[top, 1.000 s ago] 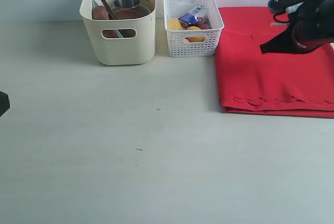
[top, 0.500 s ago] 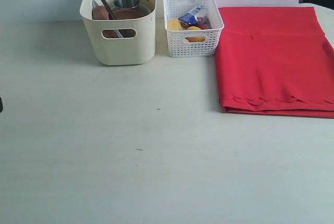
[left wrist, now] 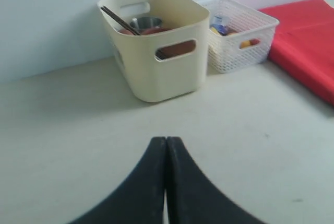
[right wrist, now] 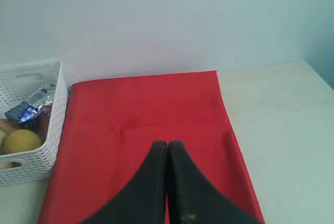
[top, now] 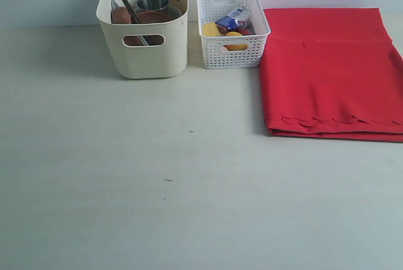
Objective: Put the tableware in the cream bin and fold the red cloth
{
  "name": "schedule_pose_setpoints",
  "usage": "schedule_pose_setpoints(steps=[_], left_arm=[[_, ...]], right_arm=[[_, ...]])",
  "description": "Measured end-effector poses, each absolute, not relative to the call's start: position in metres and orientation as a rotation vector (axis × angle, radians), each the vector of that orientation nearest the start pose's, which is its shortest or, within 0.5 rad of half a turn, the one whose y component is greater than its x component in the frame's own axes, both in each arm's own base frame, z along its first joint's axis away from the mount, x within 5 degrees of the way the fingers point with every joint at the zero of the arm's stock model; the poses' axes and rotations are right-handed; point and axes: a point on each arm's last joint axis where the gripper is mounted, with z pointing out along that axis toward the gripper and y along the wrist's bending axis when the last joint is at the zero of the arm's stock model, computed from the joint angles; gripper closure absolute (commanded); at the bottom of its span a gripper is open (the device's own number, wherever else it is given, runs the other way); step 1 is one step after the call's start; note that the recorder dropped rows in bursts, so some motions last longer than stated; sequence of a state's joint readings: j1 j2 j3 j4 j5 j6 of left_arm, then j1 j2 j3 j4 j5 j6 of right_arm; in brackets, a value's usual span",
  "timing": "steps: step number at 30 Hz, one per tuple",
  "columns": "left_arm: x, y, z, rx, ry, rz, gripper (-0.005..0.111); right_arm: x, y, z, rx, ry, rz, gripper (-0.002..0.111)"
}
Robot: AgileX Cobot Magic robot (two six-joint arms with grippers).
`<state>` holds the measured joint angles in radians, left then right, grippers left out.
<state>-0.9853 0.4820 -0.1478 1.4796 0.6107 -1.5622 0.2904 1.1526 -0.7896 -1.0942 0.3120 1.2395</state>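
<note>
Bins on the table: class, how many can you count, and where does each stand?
2. The cream bin stands at the back left; the white perforated basket stands right of it in the exterior view, beside the red cloth. No others show.

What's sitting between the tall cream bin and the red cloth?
A white perforated basket stands between the cream bin and the red cloth; the exterior view shows this most plainly.
</note>
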Motion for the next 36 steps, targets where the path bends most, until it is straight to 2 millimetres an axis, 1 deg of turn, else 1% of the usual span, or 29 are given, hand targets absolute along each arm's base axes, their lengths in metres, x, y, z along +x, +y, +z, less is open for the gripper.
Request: schedule_pose_setpoints(steps=[2, 4, 6, 9, 13, 17, 20, 25, 27, 31, 34, 36], left_arm=[[0.091, -0.034, 0.229, 0.329, 1.745, -0.181, 0.106], [0.088, -0.02, 0.232, 0.217, 1.695, -0.14, 0.106], [0.082, -0.008, 0.238, 0.116, 1.63, -0.09, 0.106], [0.071, 0.004, 0.244, -0.006, 1.543, -0.006, 0.106], [0.062, 0.005, 0.249, -0.06, 1.472, 0.049, 0.106], [0.058, -0.002, 0.249, -0.015, 1.447, 0.015, 0.106], [0.06, -0.007, 0.241, 0.009, 1.467, -0.04, 0.106], [0.063, -0.007, 0.219, -0.016, 1.501, -0.079, 0.106], [0.063, -0.005, 0.218, -0.04, 1.475, -0.082, 0.106], [0.062, 0.001, 0.223, -0.161, 1.403, -0.112, 0.106], [0.062, 0.005, 0.222, -0.201, 1.411, -0.082, 0.106], [0.063, 0.006, 0.217, -0.194, 1.46, -0.041, 0.106]], right_arm=[[0.244, 0.047, 0.314, 0.054, 1.976, 0.021, 0.108], [0.244, 0.047, 0.314, 0.054, 1.976, 0.021, 0.108], [0.244, 0.047, 0.314, 0.054, 1.976, 0.021, 0.108], [0.244, 0.047, 0.314, 0.056, 1.976, 0.023, 0.108], [0.244, 0.047, 0.314, 0.056, 1.976, 0.023, 0.108], [0.244, 0.047, 0.314, 0.056, 1.976, 0.023, 0.108], [0.244, 0.047, 0.314, 0.056, 1.976, 0.023, 0.108], [0.244, 0.047, 0.314, 0.056, 1.976, 0.023, 0.108], [0.244, 0.047, 0.314, 0.056, 1.976, 0.023, 0.108], [0.244, 0.047, 0.314, 0.056, 1.976, 0.023, 0.108], [0.244, 0.047, 0.314, 0.056, 1.976, 0.023, 0.108], [0.244, 0.047, 0.314, 0.056, 1.976, 0.023, 0.108]])
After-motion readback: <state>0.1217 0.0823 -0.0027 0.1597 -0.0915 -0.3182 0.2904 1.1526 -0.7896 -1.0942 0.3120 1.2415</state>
